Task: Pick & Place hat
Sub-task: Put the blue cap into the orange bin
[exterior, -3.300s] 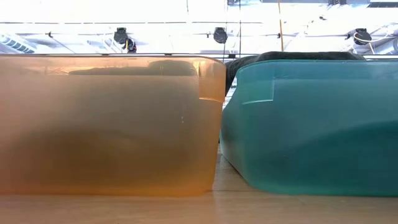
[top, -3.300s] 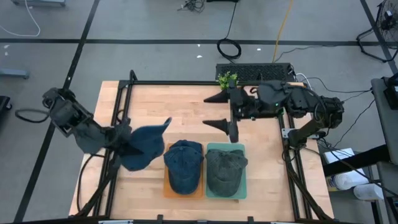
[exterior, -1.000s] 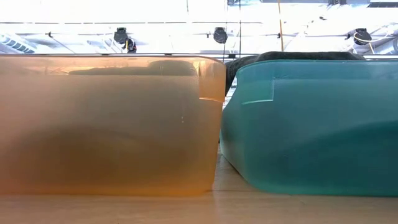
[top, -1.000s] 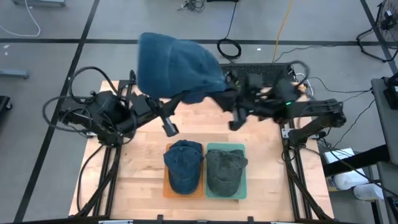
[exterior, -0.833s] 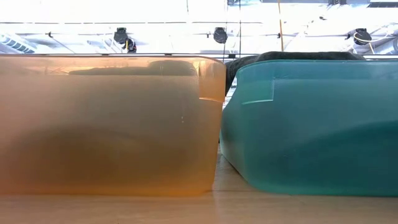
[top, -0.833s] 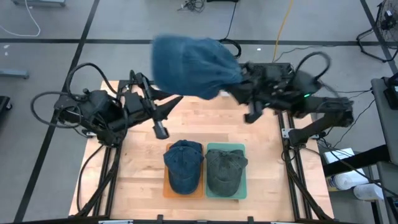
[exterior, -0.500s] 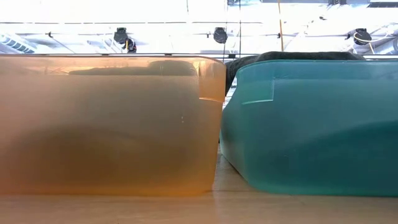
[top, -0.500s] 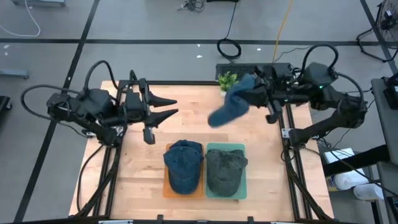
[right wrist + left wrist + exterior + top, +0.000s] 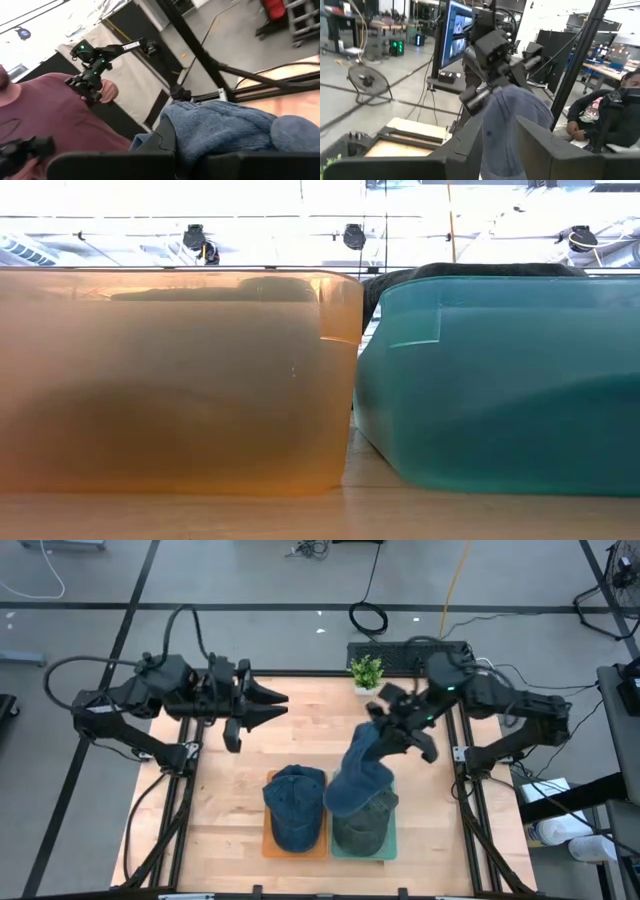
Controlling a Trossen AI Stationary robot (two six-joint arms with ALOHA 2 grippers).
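- the right gripper (image 9: 385, 730) pinches a blue hat (image 9: 357, 770) by its top edge, fingers pressed together on the cloth, so the hat hangs down over the green bin (image 9: 391, 845)
- that bin already holds a grey hat (image 9: 368, 823), and the blue hat hangs well above it
- beside the green bin, an orange bin (image 9: 268, 846) holds a denim cap (image 9: 296, 805)
- the left gripper (image 9: 275, 706) waits well back from the green bin, fingers slightly apart and empty

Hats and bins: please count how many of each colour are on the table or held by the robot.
Blue hats: 2, one in the orange bin, one held by the right gripper
Grey-green hats: 1
Orange bins: 1
Teal bins: 1
Total: 5
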